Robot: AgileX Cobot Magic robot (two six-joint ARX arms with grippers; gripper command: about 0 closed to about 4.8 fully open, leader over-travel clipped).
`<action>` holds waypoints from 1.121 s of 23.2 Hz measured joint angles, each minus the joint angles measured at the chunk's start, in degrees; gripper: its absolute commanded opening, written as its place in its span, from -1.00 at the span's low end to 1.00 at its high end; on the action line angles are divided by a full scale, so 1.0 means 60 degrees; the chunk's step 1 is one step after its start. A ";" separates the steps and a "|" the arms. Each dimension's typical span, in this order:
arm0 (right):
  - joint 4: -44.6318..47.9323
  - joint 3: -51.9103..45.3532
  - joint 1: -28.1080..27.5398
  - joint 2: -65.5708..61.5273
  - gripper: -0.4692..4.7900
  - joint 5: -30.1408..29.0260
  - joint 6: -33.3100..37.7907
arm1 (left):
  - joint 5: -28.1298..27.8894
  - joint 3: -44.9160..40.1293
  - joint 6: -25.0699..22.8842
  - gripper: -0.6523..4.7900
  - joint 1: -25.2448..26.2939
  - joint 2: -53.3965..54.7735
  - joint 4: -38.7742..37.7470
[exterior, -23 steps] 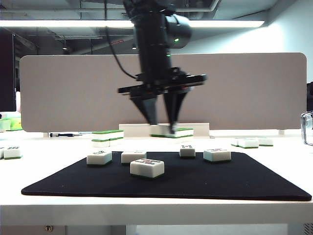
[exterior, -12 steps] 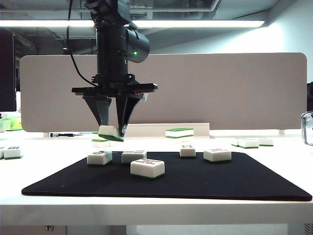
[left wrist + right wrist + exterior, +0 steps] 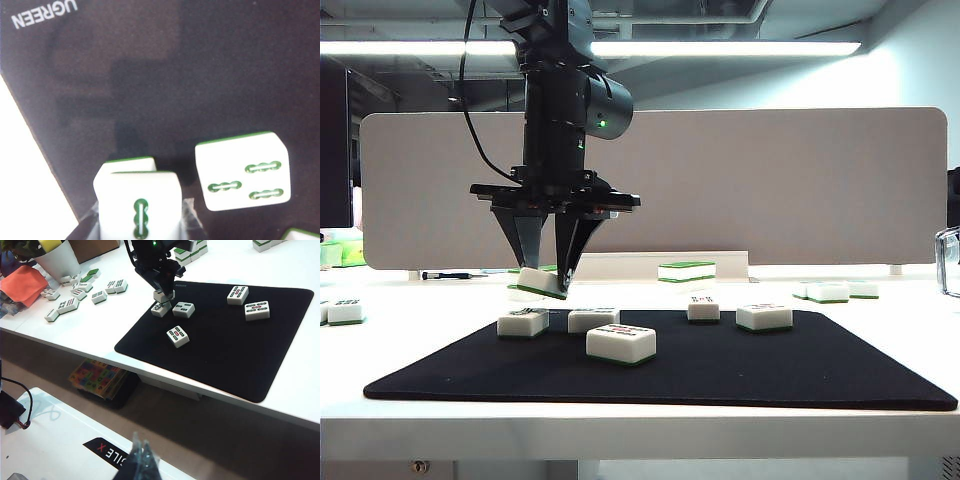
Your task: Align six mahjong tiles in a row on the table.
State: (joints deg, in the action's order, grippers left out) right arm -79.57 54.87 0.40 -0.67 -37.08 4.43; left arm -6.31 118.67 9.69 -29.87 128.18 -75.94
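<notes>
My left gripper (image 3: 548, 272) hangs over the rear left of the black mat (image 3: 770, 375), shut on a mahjong tile (image 3: 541, 283) that tilts slightly. In the left wrist view that held tile (image 3: 140, 207) shows one green bar between the fingers (image 3: 189, 217). Another tile (image 3: 131, 162) lies partly hidden right under it, and a three-bar tile (image 3: 243, 177) lies beside it. Several more tiles lie on the mat: (image 3: 523, 322), (image 3: 593, 319), (image 3: 621, 343), (image 3: 703, 309), (image 3: 764, 316). My right gripper (image 3: 140, 455) is shut on nothing, high and off the table (image 3: 620, 420).
Stacked tiles with green tops (image 3: 686, 270) sit behind the mat, before the beige partition (image 3: 800, 180). Loose tiles lie at the right (image 3: 835, 291) and far left (image 3: 345, 311). The right wrist view shows more spare tiles (image 3: 67, 302), a white pot (image 3: 57, 260) and an orange cloth (image 3: 22, 282).
My left gripper carried the tile from the back middle leftwards, then sank a little over the mat's rear left tiles. The right arm has not moved.
</notes>
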 measured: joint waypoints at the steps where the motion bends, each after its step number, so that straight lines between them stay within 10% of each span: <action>1: 0.0000 -0.0004 0.0000 0.0000 -0.82 0.0000 0.0000 | -0.0004 0.0000 -0.0004 -0.21 0.0000 0.0051 0.0015; 26: 0.0000 -0.0004 -0.0004 0.0000 -0.82 0.0000 0.0000 | 0.0273 -0.0004 0.0423 -0.20 -0.0667 0.0317 0.0062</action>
State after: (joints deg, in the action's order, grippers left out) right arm -79.57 54.85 0.38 -0.67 -37.08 4.43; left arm -4.67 118.65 12.23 -33.87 130.08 -75.57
